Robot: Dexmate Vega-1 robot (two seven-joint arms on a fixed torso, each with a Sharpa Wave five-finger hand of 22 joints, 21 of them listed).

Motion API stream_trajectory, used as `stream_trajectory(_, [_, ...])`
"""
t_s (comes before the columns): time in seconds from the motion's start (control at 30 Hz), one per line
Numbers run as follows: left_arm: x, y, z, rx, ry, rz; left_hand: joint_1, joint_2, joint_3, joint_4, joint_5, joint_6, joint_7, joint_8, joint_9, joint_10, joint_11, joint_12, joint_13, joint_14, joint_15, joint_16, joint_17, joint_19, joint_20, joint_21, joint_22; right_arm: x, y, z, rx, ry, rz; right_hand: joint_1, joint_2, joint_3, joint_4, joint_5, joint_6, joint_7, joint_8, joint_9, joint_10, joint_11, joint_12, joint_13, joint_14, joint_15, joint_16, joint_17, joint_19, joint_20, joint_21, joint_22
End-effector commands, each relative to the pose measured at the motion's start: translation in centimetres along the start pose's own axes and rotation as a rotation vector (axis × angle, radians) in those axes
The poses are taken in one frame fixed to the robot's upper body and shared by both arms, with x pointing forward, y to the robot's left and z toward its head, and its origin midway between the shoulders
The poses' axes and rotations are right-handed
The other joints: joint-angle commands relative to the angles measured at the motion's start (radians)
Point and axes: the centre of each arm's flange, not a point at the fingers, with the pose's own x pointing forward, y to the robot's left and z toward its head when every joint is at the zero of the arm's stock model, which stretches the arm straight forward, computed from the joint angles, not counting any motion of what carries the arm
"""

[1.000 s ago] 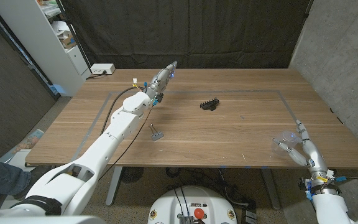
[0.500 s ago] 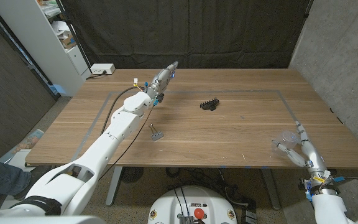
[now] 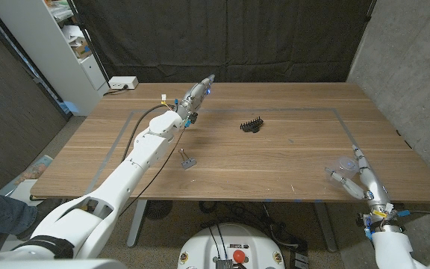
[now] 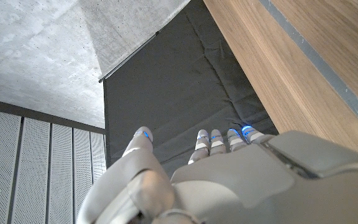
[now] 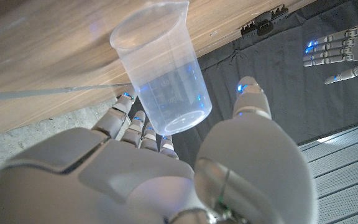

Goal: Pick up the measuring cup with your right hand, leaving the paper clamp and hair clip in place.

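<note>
Measuring cup (image 5: pixel 161 74), markings unreadable, standing on table between right hand's open fingers and thumb; left hand (image 3: pixel 198 93) released, fingers extended.

The cup (image 5: pixel 163 76) is showing clear, see-through plastic with faint printed marks, tinged blue by lights. The right robot hand (image 5: pixel 166 168) and left robot hand (image 3: pixel 198 92) are showing pale grey, with blue lights glowing at the fingertips (image 4: pixel 143 134). The clip (image 3: pixel 251 125) is showing black, the clamp (image 3: pixel 187 160) dark grey. The bench (image 3: pixel 290 153) is showing brown wood grain with grey tape lines. The curtain (image 3: pixel 222 37) is showing black.
</note>
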Motion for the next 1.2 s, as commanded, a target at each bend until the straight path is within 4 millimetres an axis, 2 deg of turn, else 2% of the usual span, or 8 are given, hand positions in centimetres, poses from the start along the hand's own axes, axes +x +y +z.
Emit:
stream_trajectory(0.03, [0.1, -0.1, -0.2, -0.001, 0.007, -0.002, -0.001, 0.005, 0.002, -0.002, -0.004, 0.000, -0.003, 0.006, 0.003, -0.007, -0.003, 0.007, 0.002, -0.018, 0.002, 0.005, 0.002, -0.043, 0.004, -0.003, 0.004, 0.7, 0.8, 0.0, -0.006, -0.005, 0.011, 0.021, 0.005, -0.009, 0.001, 0.012, 0.032, 0.000, 0.017, 0.006, 0.026, -0.002, 0.014, 0.001, 0.025, -0.003, 0.011, 0.002, 0.020, 0.007, 0.004, 0.003])
stream_trajectory(0.23, [0.2, 0.1, -0.4, -0.007, 0.008, 0.003, -0.001, 0.005, 0.001, -0.003, -0.004, 0.000, -0.003, 0.005, 0.003, -0.007, -0.004, 0.007, 0.002, -0.019, 0.003, 0.005, 0.002, -0.045, 0.006, -0.003, 0.004, 1.0, 1.2, 0.1, -0.029, -0.006, 0.021, 0.038, 0.013, -0.010, 0.003, 0.026, 0.077, -0.003, 0.032, 0.007, 0.053, 0.004, 0.022, 0.003, 0.036, -0.003, 0.014, 0.005, 0.024, 0.013, 0.002, 0.003])
stream_trajectory(0.53, [0.2, 0.5, -0.9, -0.015, 0.014, 0.006, -0.002, 0.006, 0.001, -0.003, -0.004, 0.000, -0.004, 0.005, 0.003, -0.008, -0.008, 0.007, 0.002, -0.019, 0.002, 0.005, 0.002, -0.045, 0.007, -0.003, 0.004, 1.1, 1.5, 0.4, -0.047, 0.020, -0.010, 0.068, 0.029, -0.012, 0.009, 0.059, 0.165, -0.015, 0.057, 0.012, 0.134, -0.006, 0.054, 0.016, 0.082, -0.005, 0.033, 0.017, 0.028, 0.035, 0.000, 0.005])
stream_trajectory(0.6, [0.2, 0.6, -1.0, -0.013, 0.017, 0.005, -0.002, 0.006, 0.000, -0.003, -0.004, 0.000, -0.004, 0.005, 0.003, -0.008, -0.006, 0.007, 0.002, -0.019, 0.003, 0.005, 0.002, -0.045, 0.007, -0.003, 0.005, 1.0, 1.6, 0.5, -0.056, 0.038, -0.033, 0.074, 0.034, -0.015, 0.013, 0.071, 0.201, -0.024, 0.068, 0.016, 0.179, -0.014, 0.074, 0.025, 0.100, -0.006, 0.040, 0.023, 0.031, 0.049, 0.000, 0.006])
stream_trajectory(0.9, [0.4, 1.0, -1.2, -0.021, 0.020, 0.007, -0.002, 0.006, 0.000, -0.004, -0.004, -0.001, -0.005, 0.005, 0.003, -0.008, -0.007, 0.007, 0.002, -0.019, 0.002, 0.005, 0.003, -0.045, 0.008, -0.003, 0.005, 1.0, 2.0, 0.8, -0.071, 0.078, -0.086, 0.081, 0.058, -0.029, 0.033, 0.101, 0.358, -0.055, 0.125, 0.042, 0.308, -0.040, 0.151, 0.074, 0.195, -0.014, 0.072, 0.048, 0.071, 0.080, 0.008, 0.008])
stream_trajectory(1.07, [0.5, 1.2, -1.4, -0.021, 0.025, 0.006, -0.003, 0.007, 0.000, -0.004, -0.004, -0.002, -0.005, 0.005, 0.003, -0.009, -0.007, 0.007, 0.002, -0.019, 0.000, 0.005, 0.003, -0.045, 0.009, -0.003, 0.005, 1.1, 2.1, 1.0, -0.077, 0.084, -0.084, 0.089, 0.067, -0.029, 0.035, 0.108, 0.397, -0.065, 0.141, 0.051, 0.337, -0.045, 0.176, 0.092, 0.231, -0.023, 0.084, 0.057, 0.087, 0.077, 0.010, 0.008])
stream_trajectory(1.2, [0.5, 1.4, -1.4, -0.021, 0.023, 0.010, -0.003, 0.007, -0.001, -0.004, -0.004, -0.002, -0.007, 0.005, 0.003, -0.010, -0.006, 0.007, 0.002, -0.019, 0.002, 0.005, 0.003, -0.045, 0.009, -0.002, 0.005, 1.3, 2.1, 1.1, -0.078, 0.084, -0.084, 0.108, 0.080, -0.025, 0.032, 0.116, 0.418, -0.067, 0.151, 0.060, 0.347, -0.047, 0.194, 0.113, 0.261, -0.033, 0.093, 0.068, 0.132, 0.067, 0.022, 0.008])
